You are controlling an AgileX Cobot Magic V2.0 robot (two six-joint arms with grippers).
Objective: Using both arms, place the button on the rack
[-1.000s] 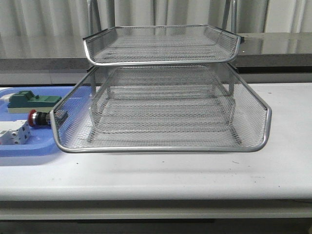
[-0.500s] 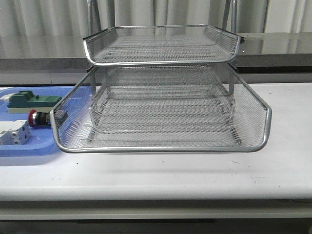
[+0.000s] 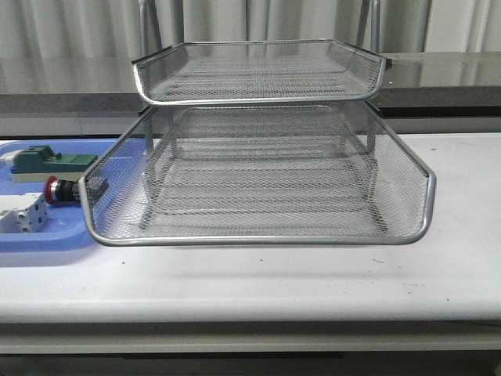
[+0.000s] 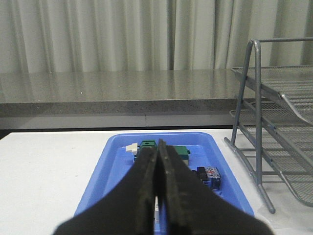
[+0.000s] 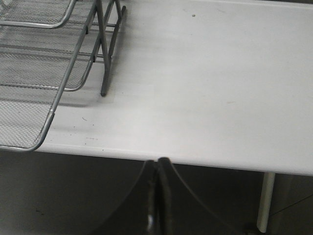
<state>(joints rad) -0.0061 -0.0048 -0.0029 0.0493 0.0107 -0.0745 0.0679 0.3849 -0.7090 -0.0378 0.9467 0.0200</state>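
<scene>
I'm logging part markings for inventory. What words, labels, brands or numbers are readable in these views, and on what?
None can be read.
The button: its blue rear block carries small marks in the left wrist view, too blurred to read.
The green-topped block: no legible text.
The rack and blue tray: no markings visible.

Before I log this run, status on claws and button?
Left claw shut, empty. Right claw shut, empty. Button in blue tray, beside rack.
</scene>
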